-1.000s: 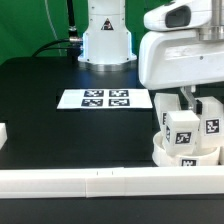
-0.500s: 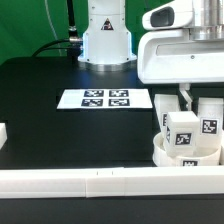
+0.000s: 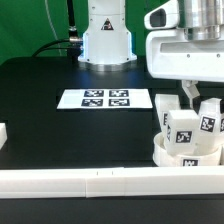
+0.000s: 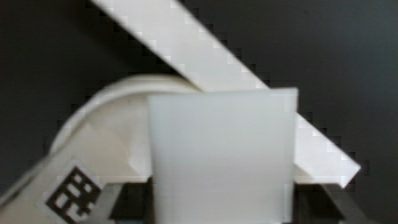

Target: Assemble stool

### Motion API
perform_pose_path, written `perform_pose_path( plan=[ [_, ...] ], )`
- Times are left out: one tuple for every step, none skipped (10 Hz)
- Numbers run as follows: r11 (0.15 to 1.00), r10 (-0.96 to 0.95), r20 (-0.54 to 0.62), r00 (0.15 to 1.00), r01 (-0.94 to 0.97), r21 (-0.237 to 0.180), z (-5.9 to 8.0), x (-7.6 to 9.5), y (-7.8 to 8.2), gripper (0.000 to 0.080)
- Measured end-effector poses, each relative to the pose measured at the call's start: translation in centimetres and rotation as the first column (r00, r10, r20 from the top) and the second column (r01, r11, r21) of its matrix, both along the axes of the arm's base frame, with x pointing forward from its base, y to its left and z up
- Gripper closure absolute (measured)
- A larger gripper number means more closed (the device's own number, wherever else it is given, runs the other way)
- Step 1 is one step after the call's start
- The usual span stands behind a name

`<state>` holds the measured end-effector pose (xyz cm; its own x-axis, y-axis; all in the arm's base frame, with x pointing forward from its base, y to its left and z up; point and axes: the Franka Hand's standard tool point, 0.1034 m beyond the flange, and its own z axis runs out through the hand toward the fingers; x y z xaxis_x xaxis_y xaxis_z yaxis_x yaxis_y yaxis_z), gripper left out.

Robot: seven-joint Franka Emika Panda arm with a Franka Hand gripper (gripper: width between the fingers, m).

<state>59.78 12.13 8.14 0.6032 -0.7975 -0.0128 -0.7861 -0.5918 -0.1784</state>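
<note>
The round white stool seat [image 3: 186, 156] lies at the exterior view's lower right, up against the front rail. Several white block legs with black-and-white tags stand on it: one in front [image 3: 180, 131], one at the left [image 3: 162, 122], and one at the right [image 3: 208, 126] that leans. My gripper [image 3: 190, 98] hangs just above them, its fingertips down among the leg tops. In the wrist view the gripper [image 4: 222, 200] is shut on a plain white leg [image 4: 222, 135]. Below it show the seat's curved rim [image 4: 111, 112] and a tagged leg [image 4: 71, 188].
The marker board [image 3: 105, 99] lies flat mid-table. A long white rail [image 3: 90, 182] runs along the front edge and also crosses the wrist view [image 4: 187, 45]. A small white part [image 3: 3, 134] sits at the left edge. The robot base [image 3: 106, 40] stands at the back.
The gripper has turned in place. The right leg now leans instead of standing straight.
</note>
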Motion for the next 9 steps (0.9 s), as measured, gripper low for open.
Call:
perform_pose_path(
  plan=[
    [0.995, -0.099, -0.005, 0.995, 0.1, 0.032, -0.01, 0.01, -0.12, 0.0465],
    [0.968, -0.239, -0.027, 0.971, 0.24, 0.069, -0.02, 0.0, -0.09, 0.0465],
    [0.924, -0.367, -0.058, 0.928, 0.371, 0.095, -0.04, -0.07, 0.22, 0.0465],
    [0.893, -0.432, -0.076, 0.899, 0.438, 0.105, -0.04, -0.11, 0.43, 0.0465],
    [0.873, -0.468, -0.086, 0.879, 0.475, 0.111, -0.03, -0.1, 0.41, 0.0465],
    [0.836, -0.526, -0.105, 0.844, 0.535, 0.12, -0.05, -0.11, 0.45, 0.0465],
    [0.801, -0.573, -0.122, 0.81, 0.586, 0.125, -0.08, -0.13, 0.46, 0.0464],
    [0.777, -0.602, -0.133, 0.788, 0.616, 0.129, -0.1, -0.15, 0.46, 0.0464],
    [0.705, -0.676, -0.161, 0.719, 0.695, 0.139, -0.12, -0.16, 0.31, 0.0464]
  ],
)
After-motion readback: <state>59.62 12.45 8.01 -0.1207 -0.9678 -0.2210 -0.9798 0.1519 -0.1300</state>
